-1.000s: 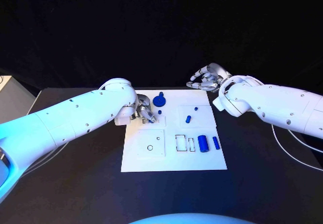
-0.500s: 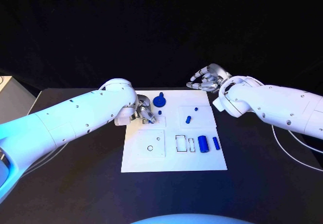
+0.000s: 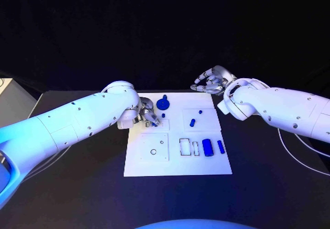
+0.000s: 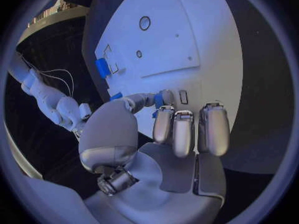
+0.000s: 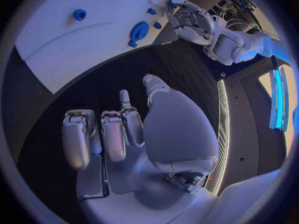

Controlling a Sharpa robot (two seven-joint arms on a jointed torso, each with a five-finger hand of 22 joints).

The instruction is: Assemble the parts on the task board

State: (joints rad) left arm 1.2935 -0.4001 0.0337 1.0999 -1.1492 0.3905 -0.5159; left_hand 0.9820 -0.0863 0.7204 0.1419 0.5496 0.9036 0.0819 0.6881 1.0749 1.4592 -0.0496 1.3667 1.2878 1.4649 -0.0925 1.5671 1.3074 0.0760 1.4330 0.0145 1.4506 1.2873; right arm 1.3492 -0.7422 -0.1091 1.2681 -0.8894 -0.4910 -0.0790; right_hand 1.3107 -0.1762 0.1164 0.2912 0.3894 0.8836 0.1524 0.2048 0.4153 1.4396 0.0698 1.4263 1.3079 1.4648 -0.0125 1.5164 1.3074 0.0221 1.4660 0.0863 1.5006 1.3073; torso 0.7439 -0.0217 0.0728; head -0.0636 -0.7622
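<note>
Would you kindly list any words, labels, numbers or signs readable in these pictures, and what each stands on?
None can be read. The task board carries only outlined rectangles and small circles, no lettering. The left hand and right hand show no legible marking.

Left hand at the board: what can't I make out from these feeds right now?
- Head view: the left hand is half hidden by its own arm, so its grip cannot be told.
- Left wrist view: a small blue part sits at the fingertips; fingers cover most of it, shape unclear.
- Head view: the board markings are too small to read.
</note>
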